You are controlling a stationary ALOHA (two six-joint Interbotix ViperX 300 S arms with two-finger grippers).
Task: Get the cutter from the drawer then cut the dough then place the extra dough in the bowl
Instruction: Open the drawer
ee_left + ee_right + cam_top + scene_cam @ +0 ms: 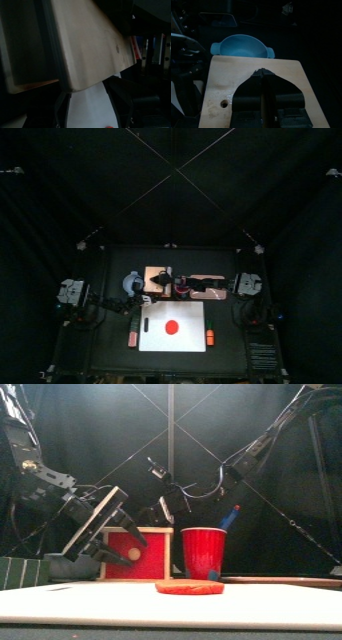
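Dough [189, 587] lies nearest you, a flat red disc on the white board [80, 604]. You can't see the cutter; I judge it is inside the drawer [150, 559] of the wooden box [234, 80] behind. Your left end effector [123, 536], spread, sits just before that red front and is the nearer one. The right end effector [260, 75], pressed together, rests on the box's top.

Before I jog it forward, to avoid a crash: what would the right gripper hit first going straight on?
Likely the wooden box: its top lies under the right gripper, jaws shut; depth is unclear. The blue-grey bowl lies beyond.
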